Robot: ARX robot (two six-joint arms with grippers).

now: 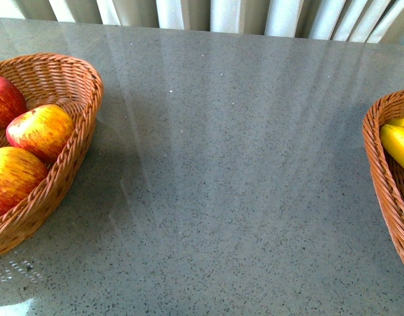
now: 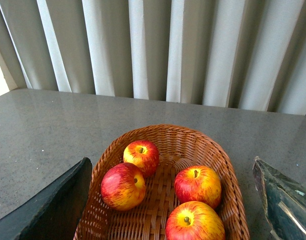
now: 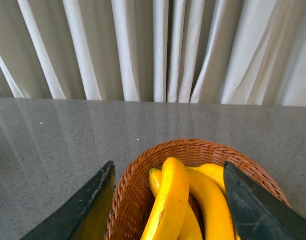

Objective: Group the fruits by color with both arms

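Red apples streaked with yellow lie in a wicker basket [image 1: 83, 135] at the table's left edge; three show in the front view, one of them in the middle [image 1: 40, 131]. The left wrist view shows several apples [image 2: 197, 185] in that basket [image 2: 230, 175]. My left gripper [image 2: 175, 210] hangs open and empty above it. Yellow bananas [image 1: 398, 141] lie in a second wicker basket [image 1: 379, 171] at the right edge. In the right wrist view my right gripper [image 3: 167, 210] is open and empty above the bananas [image 3: 170, 200] and their basket [image 3: 133, 190]. Neither arm shows in the front view.
A grey speckled tabletop [image 1: 228, 164] stretches between the two baskets. Pale pleated curtains [image 1: 208, 13] hang along the table's far edge.
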